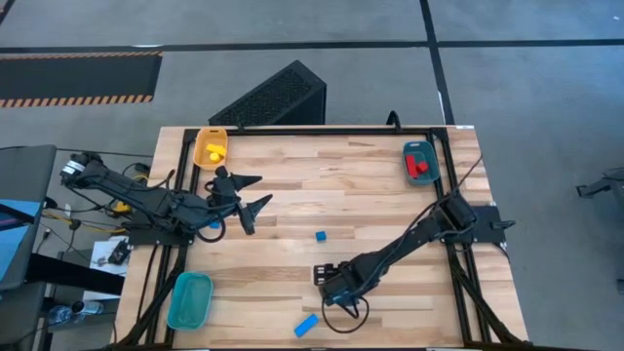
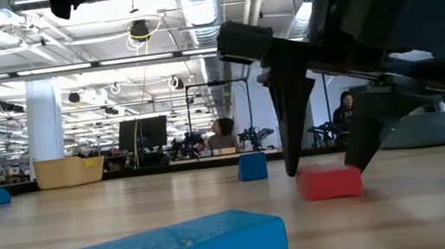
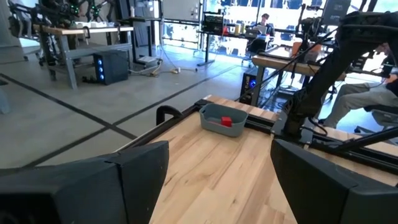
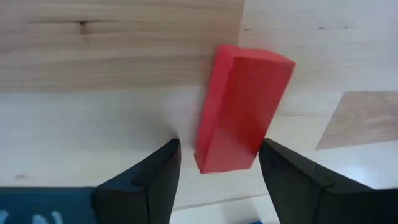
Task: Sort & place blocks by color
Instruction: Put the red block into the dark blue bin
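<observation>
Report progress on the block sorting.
Done: yellow blocks lie in the yellow tray, red ones in the far teal tray. In hand: the open right gripper straddles a red bar. Left: blue cube, blue bar, near teal tray empty.

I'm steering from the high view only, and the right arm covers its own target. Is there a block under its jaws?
Observer: Yes. A red bar lies flat on the table between the right arm's jaws, which stand open.
Operator: Is it clamped yet?
Observer: No. The right wrist view shows bare wood on either side of the bar, and the low view shows it resting on the table.
Operator: Is the left arm carrying anything?
Observer: No. In the left wrist view its jaws are open with nothing between them, and they face the tray that holds a red block.
</observation>
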Available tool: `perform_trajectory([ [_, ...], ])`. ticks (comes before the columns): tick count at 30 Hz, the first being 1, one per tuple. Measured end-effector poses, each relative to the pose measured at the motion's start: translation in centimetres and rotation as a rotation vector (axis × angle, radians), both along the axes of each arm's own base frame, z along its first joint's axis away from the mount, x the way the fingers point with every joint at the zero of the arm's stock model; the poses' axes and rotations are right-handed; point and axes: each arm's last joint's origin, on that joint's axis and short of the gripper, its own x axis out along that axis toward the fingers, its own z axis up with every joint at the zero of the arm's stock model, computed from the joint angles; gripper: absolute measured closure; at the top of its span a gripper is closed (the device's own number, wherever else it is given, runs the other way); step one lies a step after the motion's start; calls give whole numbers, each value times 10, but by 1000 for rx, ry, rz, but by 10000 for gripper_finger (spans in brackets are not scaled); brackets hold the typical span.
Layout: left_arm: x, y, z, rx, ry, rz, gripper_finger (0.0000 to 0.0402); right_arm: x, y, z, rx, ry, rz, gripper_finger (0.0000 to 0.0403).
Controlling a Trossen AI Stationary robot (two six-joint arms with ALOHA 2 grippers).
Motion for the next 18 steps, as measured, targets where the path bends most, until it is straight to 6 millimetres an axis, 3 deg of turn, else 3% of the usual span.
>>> perform_trajectory([
  [6,0,0,0,3,2,-1,127,1,-3,1,74,-5,-159,192],
  [14,0,0,0,2,1,-1,127,10,-9,1,345,14,-433,307],
  [18,0,0,0,0,0,-2,127,14,-20,4,440,16,-651,309],
])
